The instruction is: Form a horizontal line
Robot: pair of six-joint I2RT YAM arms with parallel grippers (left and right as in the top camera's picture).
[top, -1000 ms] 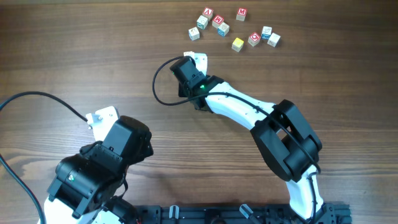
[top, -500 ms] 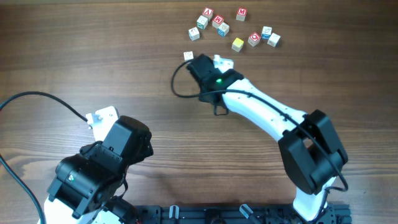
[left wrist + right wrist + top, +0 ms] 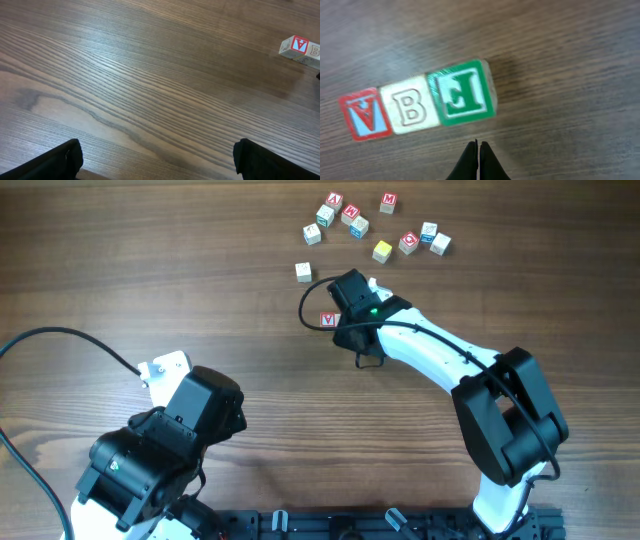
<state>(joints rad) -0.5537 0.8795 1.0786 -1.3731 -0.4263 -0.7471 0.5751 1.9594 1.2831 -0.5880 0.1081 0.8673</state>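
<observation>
Three letter blocks lie touching in a row in the right wrist view: a red A block (image 3: pixel 366 113), a white B block (image 3: pixel 410 106) and a green E block (image 3: pixel 463 93). My right gripper (image 3: pixel 478 146) is shut and empty, just in front of the green block and apart from it. In the overhead view only the red block (image 3: pixel 328 319) shows beside the right gripper (image 3: pixel 352 308); the arm hides the rest. The row also shows far off in the left wrist view (image 3: pixel 300 47). My left gripper (image 3: pixel 157 160) is open and empty over bare wood.
A single white block (image 3: pixel 303 271) lies left of the right wrist. Several loose blocks (image 3: pixel 381 251) are scattered at the back of the table. The left arm (image 3: pixel 165 450) sits at the front left with its black cable (image 3: pixel 70 335).
My right arm has swung to the right and toward the front. The white block and then the red block have come into view from under it. The left arm has not moved.
</observation>
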